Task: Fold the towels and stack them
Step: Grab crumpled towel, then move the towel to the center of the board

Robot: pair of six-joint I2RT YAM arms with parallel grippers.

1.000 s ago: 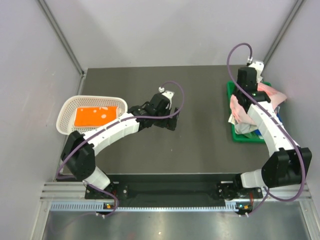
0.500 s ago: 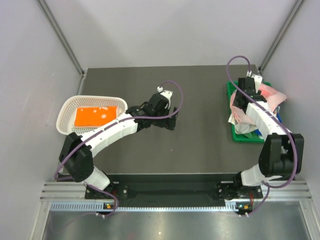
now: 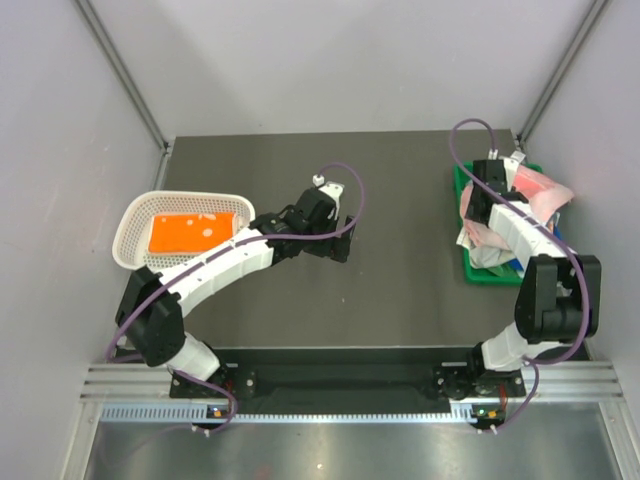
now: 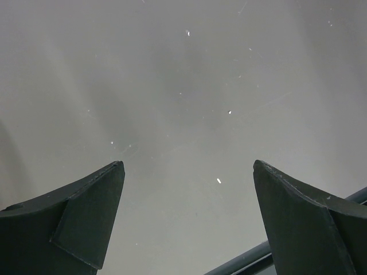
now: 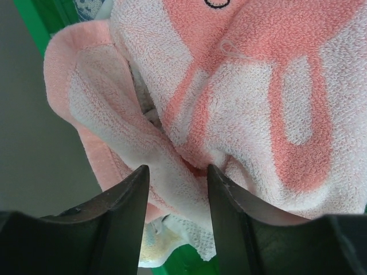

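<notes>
A pink towel with white motifs [image 3: 545, 188] lies crumpled on top of the pile in the green bin [image 3: 490, 275] at the right. My right gripper [image 3: 481, 205] is down in that pile. In the right wrist view its half-closed jaws [image 5: 175, 172] are closing around a fold of the pink towel [image 5: 258, 86], with a white cloth [image 5: 155, 246] underneath. A folded orange towel [image 3: 190, 232] lies in the white mesh basket [image 3: 130, 230] at the left. My left gripper [image 3: 340, 245] is open and empty over the bare table [image 4: 186, 166].
The dark table top [image 3: 400, 290] lies between basket and bin. The green bin wall [image 5: 43, 17] runs along the left of the pile. Grey enclosure walls stand at the back and both sides.
My right arm has folded down and brought its gripper from above the bin's far end into the towel pile. The left arm has stayed still.
</notes>
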